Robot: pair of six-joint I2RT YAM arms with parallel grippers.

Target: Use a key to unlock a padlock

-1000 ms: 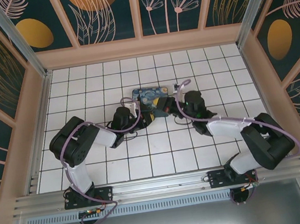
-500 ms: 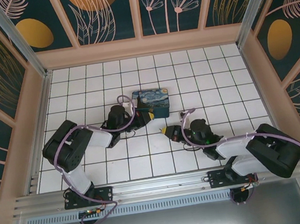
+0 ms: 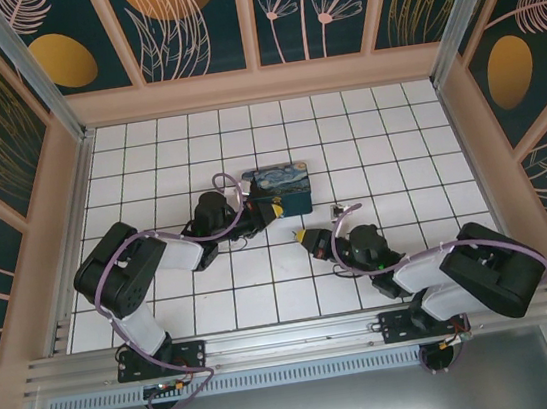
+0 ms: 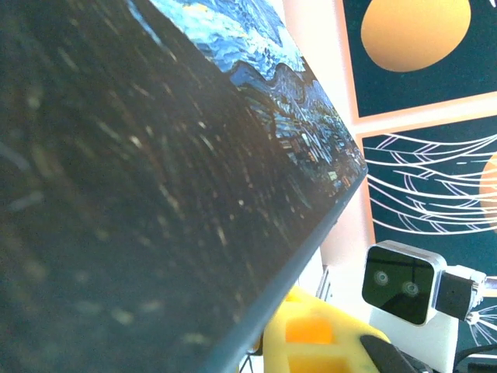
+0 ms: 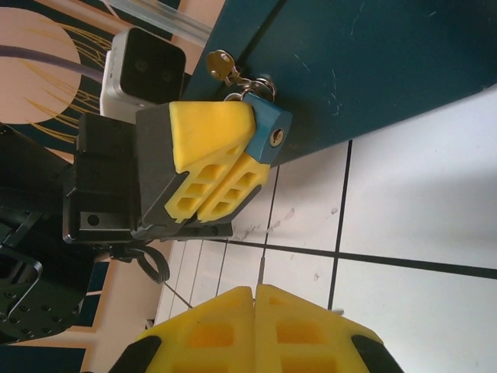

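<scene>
The padlock [image 5: 271, 133] is a small blue-bodied lock with its keyhole facing my right wrist camera; a ring with a brass spare key [image 5: 220, 65] hangs from its shackle. My left gripper [image 5: 250, 155] is shut on the padlock, right against the dark-blue painted box [image 3: 279, 185]. Pinched between the fingers of my shut right gripper [image 5: 256, 289] is the key [image 5: 259, 269], a thin metal sliver pointing at the padlock from about one tile away. From above, the left gripper [image 3: 272, 208] touches the box's front and the right gripper [image 3: 305, 237] hovers just in front of the box.
In the left wrist view the box's dark side [image 4: 140, 179] looms close, with one yellow finger [image 4: 326, 342] under its edge. White tiled floor [image 3: 387, 149] lies open behind and right of the box. Patterned walls enclose the cell.
My right gripper has drawn back from beside the box toward the near edge and now sits low over the floor. The left gripper has stayed at the box, gripping the padlock.
</scene>
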